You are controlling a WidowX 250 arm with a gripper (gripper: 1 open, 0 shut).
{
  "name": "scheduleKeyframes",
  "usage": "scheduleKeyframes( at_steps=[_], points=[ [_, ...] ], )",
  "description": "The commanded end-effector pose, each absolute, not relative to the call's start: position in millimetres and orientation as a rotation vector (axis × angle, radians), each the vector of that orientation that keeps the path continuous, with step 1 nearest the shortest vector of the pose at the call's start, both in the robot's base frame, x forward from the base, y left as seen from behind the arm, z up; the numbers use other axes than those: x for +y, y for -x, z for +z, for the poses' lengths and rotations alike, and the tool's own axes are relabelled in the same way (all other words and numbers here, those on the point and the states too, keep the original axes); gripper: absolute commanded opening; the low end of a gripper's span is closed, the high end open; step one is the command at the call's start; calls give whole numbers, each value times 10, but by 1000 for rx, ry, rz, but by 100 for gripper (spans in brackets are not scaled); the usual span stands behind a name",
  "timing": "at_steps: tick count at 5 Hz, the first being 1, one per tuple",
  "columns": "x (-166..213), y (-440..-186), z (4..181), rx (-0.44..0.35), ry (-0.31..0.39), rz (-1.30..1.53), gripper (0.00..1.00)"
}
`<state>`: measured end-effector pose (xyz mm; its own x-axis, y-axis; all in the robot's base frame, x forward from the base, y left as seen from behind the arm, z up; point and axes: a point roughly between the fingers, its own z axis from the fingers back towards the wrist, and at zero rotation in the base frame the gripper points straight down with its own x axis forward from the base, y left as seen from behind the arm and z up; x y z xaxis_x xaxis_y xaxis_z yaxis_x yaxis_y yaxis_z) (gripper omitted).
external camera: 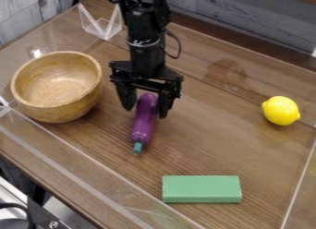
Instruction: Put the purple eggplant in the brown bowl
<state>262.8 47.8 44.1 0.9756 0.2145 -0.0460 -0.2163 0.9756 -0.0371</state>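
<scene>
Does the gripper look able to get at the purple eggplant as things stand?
Probably yes: the open gripper is already at the upper end of the eggplant, and nothing visible blocks it.

The bowl (57,87) lies left of the eggplant (143,122), the lemon (282,111) to its right.

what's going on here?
The robot's gripper is open at the top end of the purple eggplant, seemingly about to grasp it; no firm grip shows. The eggplant lies on the table, right of the brown bowl in the picture. It's not in the bowl yet.
</scene>
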Motion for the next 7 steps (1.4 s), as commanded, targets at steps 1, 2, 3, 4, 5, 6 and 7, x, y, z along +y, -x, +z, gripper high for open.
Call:
scheduleKeyframes(
  at_steps=[1,2,3,4,5,6,7],
  points=[
    [509,-2666,508,7,43,232,100],
    [510,-2677,500,2,48,241,100],
    [506,-2677,491,-1,52,248,100],
    [499,-2673,490,-3,58,255,100],
    [502,-2669,464,-1,58,261,0],
    [506,-2664,472,2,62,264,0],
    [511,-2657,497,4,68,266,0]
  ],
)
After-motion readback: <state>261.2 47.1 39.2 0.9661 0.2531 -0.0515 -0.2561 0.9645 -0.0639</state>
